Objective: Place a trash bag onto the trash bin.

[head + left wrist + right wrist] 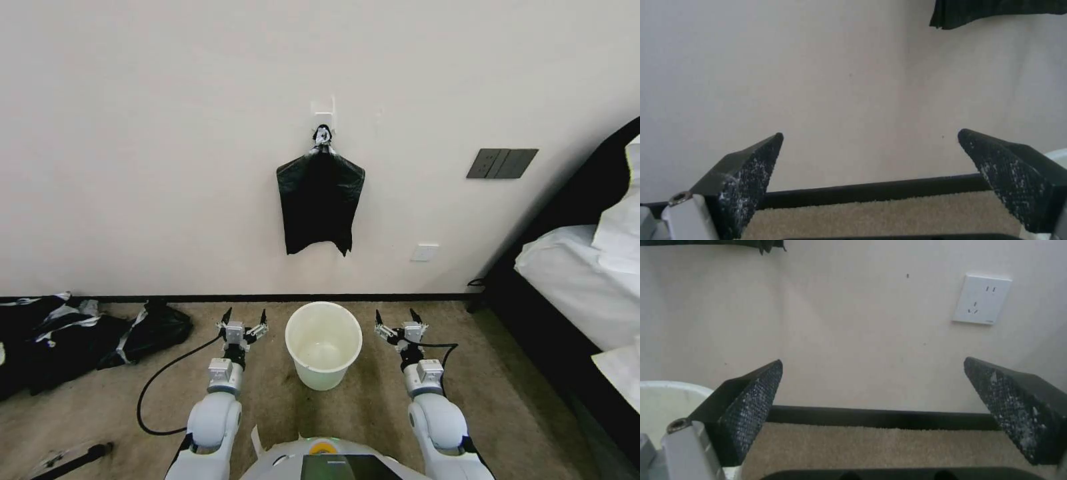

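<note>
Cream trash bin [324, 345] — grippers [244, 319] flanking, bag bundle [996, 11] cropped

- In the left wrist view the trash bag [996, 11] is cut off at the picture's edge, leaving its lower hem; the trash bin [1056, 155] is a sliver beside it.
- In the right wrist view the trash bin [671, 396] is cropped and partly hidden behind a finger [744, 410] of the right gripper [873, 413].
- Left of the trash bin [323, 343], the black sacks [73, 337] run off the head view's edge.

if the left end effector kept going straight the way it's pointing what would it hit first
Probably the wall. The left end effector is open, pointing over bare carpet beside the trash bin; nothing lies between, though depth is unclear.
</note>
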{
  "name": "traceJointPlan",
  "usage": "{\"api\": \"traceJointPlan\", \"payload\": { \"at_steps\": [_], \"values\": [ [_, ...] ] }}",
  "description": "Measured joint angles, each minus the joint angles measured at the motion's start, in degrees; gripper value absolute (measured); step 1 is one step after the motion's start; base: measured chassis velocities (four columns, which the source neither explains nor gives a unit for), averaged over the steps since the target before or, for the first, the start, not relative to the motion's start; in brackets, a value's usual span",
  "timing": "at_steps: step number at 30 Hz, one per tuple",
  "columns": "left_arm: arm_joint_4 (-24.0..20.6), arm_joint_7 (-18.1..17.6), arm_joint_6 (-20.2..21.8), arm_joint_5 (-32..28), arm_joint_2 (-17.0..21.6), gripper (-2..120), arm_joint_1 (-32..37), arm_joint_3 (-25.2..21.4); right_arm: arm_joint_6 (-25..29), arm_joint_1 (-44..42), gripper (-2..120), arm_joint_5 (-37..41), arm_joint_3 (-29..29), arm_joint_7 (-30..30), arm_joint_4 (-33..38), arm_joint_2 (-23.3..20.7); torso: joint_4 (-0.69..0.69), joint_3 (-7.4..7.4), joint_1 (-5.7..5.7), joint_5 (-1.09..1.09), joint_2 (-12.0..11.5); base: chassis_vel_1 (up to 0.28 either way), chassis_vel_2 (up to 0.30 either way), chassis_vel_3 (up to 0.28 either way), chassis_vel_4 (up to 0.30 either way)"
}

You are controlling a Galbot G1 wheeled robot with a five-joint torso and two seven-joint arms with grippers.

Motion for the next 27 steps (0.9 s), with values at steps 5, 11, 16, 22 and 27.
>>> {"api": "traceJointPlan", "payload": {
  "at_steps": [5,11,16,22,27],
  "values": [
    [0.0,0.0,0.0,0.0,0.0,100,0.0,0.0,0.0,0.0,100,0.0,0.0,0.0,0.0,0.0,0.0,0.0,0.0,0.0,0.0,0.0,0.0,0.0,0.0],
    [0.0,0.0,0.0,0.0,0.0,100,0.0,0.0,0.0,0.0,100,0.0,0.0,0.0,0.0,0.0,0.0,0.0,0.0,0.0,0.0,0.0,0.0,0.0,0.0],
    [0.0,0.0,0.0,0.0,0.0,100,0.0,0.0,0.0,0.0,100,0.0,0.0,0.0,0.0,0.0,0.0,0.0,0.0,0.0,0.0,0.0,0.0,0.0,0.0],
    [0.0,0.0,0.0,0.0,0.0,100,0.0,0.0,0.0,0.0,100,0.0,0.0,0.0,0.0,0.0,0.0,0.0,0.0,0.0,0.0,0.0,0.0,0.0,0.0],
    [0.0,-0.01,-0.01,0.0,0.0,100,0.01,0.01,0.0,0.0,100,0.0,0.0,0.0,0.0,0.0,0.0,0.0,0.0,0.0,0.0,0.0,0.0,0.0,0.0]
  ]
}}
